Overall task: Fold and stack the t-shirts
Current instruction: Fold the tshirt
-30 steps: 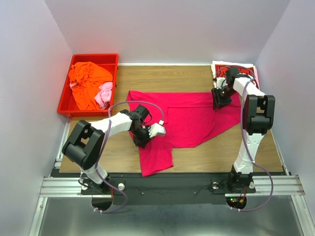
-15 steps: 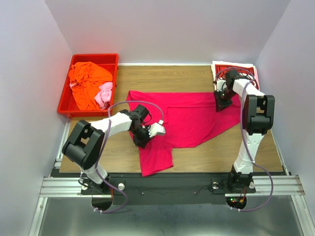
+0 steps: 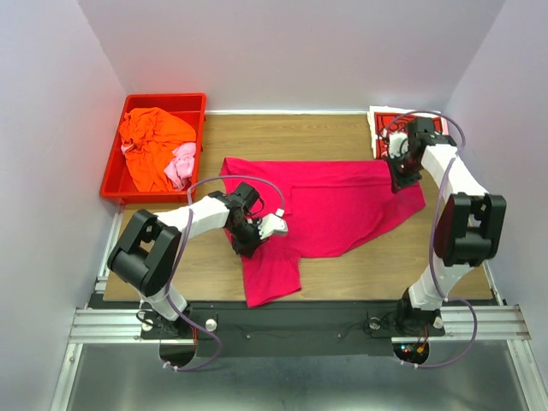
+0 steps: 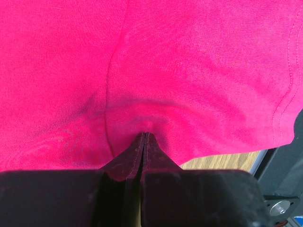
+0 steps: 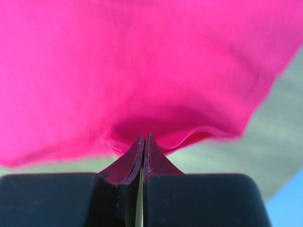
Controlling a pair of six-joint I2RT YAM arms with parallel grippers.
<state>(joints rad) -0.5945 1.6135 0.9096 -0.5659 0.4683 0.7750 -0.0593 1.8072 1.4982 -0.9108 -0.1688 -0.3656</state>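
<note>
The magenta-pink t-shirt point(image 3: 330, 205) lies spread across the wooden table point(image 3: 282, 137), with one part hanging toward the near edge. My left gripper point(image 3: 241, 244) is shut on a pinch of its cloth at the shirt's left side; in the left wrist view the gripper point(image 4: 144, 135) has the shirt point(image 4: 189, 71) bunched at its tips. My right gripper point(image 3: 401, 180) is shut on the shirt's far right part; in the right wrist view the gripper point(image 5: 144, 137) holds the cloth point(image 5: 142, 61) lifted. The red-and-white shirt point(image 3: 390, 118) lies at the back right corner. The orange shirt point(image 3: 150, 141) and the light pink shirt point(image 3: 181, 163) lie in the bin.
The red plastic bin point(image 3: 116, 167) stands at the back left of the table. Walls close in the left, back and right sides. A metal rail point(image 3: 291, 324) runs along the near edge with both arm bases on it.
My right gripper has moved right and a little back with the shirt's right part, stretching it out; its elbow swung toward the right wall. The left arm has not moved.
</note>
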